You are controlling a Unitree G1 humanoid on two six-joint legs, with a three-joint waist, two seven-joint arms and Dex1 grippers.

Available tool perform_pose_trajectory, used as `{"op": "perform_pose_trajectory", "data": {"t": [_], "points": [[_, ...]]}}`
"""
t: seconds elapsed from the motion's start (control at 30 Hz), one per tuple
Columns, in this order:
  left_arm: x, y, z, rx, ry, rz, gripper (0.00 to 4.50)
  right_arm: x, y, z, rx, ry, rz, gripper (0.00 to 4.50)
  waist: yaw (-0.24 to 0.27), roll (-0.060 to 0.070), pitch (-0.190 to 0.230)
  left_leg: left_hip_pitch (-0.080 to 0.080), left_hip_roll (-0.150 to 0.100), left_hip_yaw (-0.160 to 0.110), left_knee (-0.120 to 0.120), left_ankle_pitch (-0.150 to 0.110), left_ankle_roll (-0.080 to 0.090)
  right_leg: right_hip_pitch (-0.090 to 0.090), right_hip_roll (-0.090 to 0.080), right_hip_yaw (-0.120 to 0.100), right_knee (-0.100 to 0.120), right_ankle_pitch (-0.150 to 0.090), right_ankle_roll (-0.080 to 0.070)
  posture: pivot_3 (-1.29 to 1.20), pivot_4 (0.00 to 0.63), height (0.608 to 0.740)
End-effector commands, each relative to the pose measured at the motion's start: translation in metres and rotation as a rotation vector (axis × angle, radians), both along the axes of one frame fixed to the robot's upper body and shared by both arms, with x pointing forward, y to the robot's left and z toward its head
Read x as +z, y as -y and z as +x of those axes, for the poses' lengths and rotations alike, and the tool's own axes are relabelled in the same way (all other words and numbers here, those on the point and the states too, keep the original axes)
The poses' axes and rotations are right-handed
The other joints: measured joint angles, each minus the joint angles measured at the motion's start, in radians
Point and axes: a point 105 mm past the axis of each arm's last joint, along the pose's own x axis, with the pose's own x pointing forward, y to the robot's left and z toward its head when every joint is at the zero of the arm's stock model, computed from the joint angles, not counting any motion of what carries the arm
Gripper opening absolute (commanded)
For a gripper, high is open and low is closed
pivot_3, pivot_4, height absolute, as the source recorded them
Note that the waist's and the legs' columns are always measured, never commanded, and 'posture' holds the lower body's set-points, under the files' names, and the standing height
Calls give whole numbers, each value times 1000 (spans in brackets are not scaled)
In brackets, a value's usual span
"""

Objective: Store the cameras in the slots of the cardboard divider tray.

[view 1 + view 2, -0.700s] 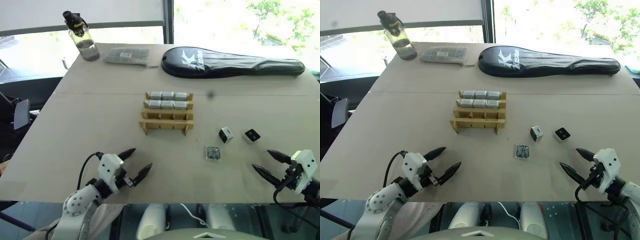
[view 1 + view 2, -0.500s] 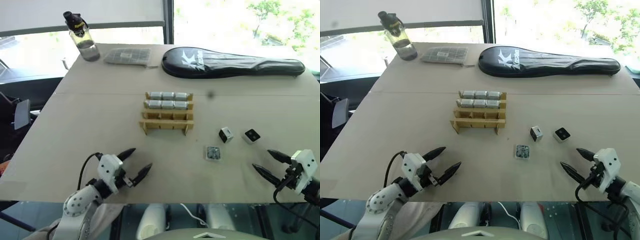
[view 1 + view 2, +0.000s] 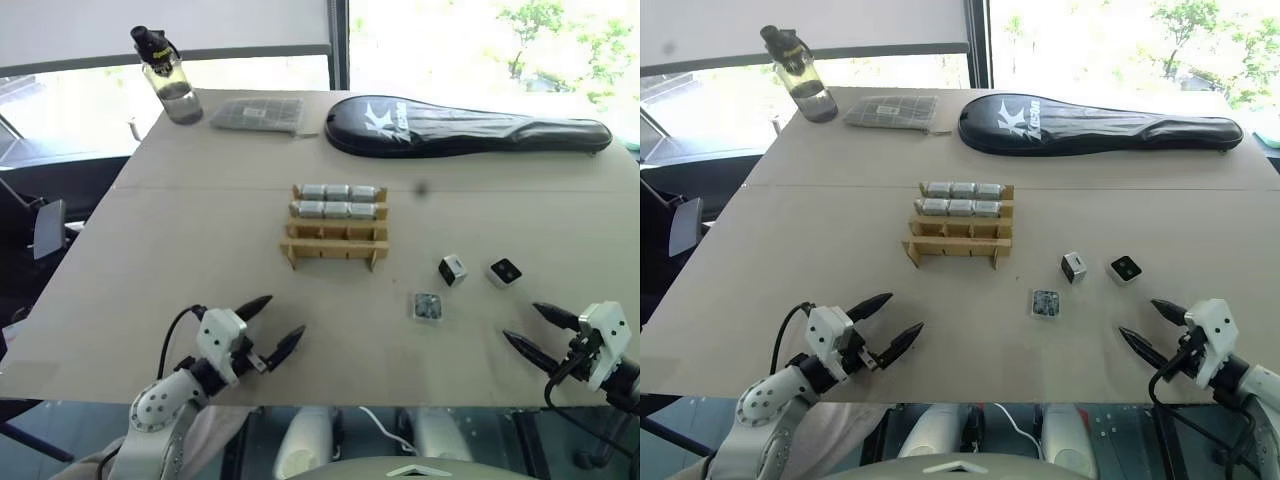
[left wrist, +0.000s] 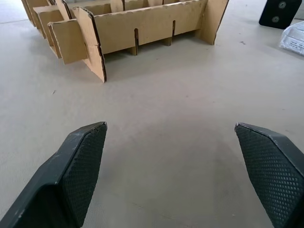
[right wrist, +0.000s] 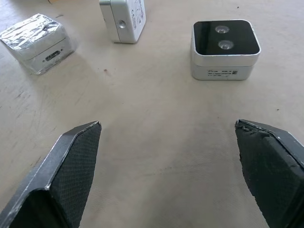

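Cardboard divider tray [image 3: 335,228] — mid-tabletop [image 3: 180,250], its two far rows filled with wrapped cameras [image 3: 338,201], the one near row empty; three loose cameras lie apart to its right: a foil-wrapped one [image 3: 427,306] nearest the front edge, a white one on its side [image 3: 452,269], and a black-faced one [image 3: 504,271]. Nothing among these has shifted over the last moments; only the right pincer [image 3: 540,334] has dropped slightly toward the front edge, while the left pincer [image 3: 270,324] keeps its place — both spread wide and empty. Judged: no pickup has begun, three cameras remain to slot.
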Motion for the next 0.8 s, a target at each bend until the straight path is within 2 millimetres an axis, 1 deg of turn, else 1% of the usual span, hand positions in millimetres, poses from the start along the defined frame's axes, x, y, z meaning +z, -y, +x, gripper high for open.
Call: {"op": "perform_pose_trajectory", "data": {"t": [0.03, 0.13, 0.27, 0.33, 0.43, 0.5, 0.6, 0.67, 0.8], "points": [[8, 3, 0, -8, 7, 9, 4479, 5, -2, 2, 8, 32, -7, 4500, 0, -1, 1, 0, 0, 0, 0, 0, 0, 0, 0, 0, 0, 0, 0, 0, 150, 740], [19, 4, 6, -7, 35, 18, 4479, 5, -1, 3, -2, 41, -12, 4500, 1, -2, 1, 0, 0, 0, 0, 0, 0, 0, 0, 0, 0, 0, 0, 0, 150, 740], [33, 9, 8, -43, 69, 25, 4479, 4, 1, 8, -30, 67, -31, 4500, 0, -4, 3, -1, 0, 0, 0, 0, 0, 0, 0, 0, 0, 0, 0, 0, 150, 740], [50, 14, 10, -99, 107, 9, 4479, 7, 2, 16, -75, 84, -19, 4500, 0, -5, 3, -1, 0, 0, 0, 0, 0, 0, 0, 0, 0, 0, -1, 0, 150, 740], [81, 22, 11, -241, 157, -24, 4479, 8, -2, 26, -104, 104, -11, 4500, 0, -6, 4, -1, 0, 0, 0, 0, 0, 0, 0, 0, 0, 0, -1, 0, 150, 740], [96, 26, 6, -356, 169, -36, 4479, 6, -3, 33, -126, 110, -25, 4500, -1, -5, 4, 0, 0, 0, 0, 0, 0, 0, 1, 0, 0, 0, -1, 0, 150, 740], [108, 27, 0, -503, 166, 7, 4479, 6, -4, 44, -150, 115, -23, 4500, -2, -5, 4, 0, -1, 1, 0, 0, -1, 0, 3, 0, 0, 0, -1, 0, 150, 740], [117, 27, -2, -599, 153, 70, 4479, 8, -7, 51, -167, 118, -5, 4500, -2, -6, 5, -1, -1, 1, 0, 2, -3, -1, 5, 0, 0, 0, -1, 0, 150, 740], [132, 25, -4, -712, 126, 110, 4479, 11, -6, 63, -205, 137, 17, 4500, -2, -5, 5, 0, -2, 3, 0, 3, -4, 0, 5, 0, 0, 0, 0, 0, 150, 740]]}}
